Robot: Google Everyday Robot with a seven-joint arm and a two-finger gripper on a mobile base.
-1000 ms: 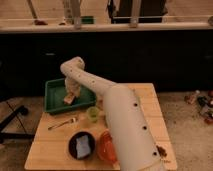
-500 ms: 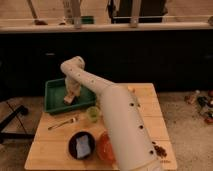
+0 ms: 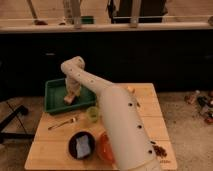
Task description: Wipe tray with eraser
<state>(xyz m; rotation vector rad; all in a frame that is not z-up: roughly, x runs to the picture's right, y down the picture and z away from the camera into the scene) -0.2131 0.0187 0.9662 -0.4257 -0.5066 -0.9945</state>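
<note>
The tool (image 3: 70,94) at the end of the white robot arm (image 3: 115,120) is low inside the shallow green rectangular plastic tray (image 3: 54,104). Directly under the tool a small pale eraser (image 3: 66,100) shows against the tray floor. Whether the tool is closed on it I cannot tell. The arm comes down steeply from above, which I judge is meant to press the eraser flat so that it rubs the floor and does not only slide. To the left of the tool in the view, bare green floor runs to the raised wall, so there is open room for a stroke. To its right the arm hides part of the floor, and that wall seems nearer. Any stroke should stop before the rim. Nearer the camera than the tool, outside the tray, a thin metal fork (image 3: 62,122) and a small green cup (image 3: 92,114) lie on the light wooden tabletop (image 3: 145,107). The cup is just beside the tray's near edge, so pushing the tray that way could knock it.
</note>
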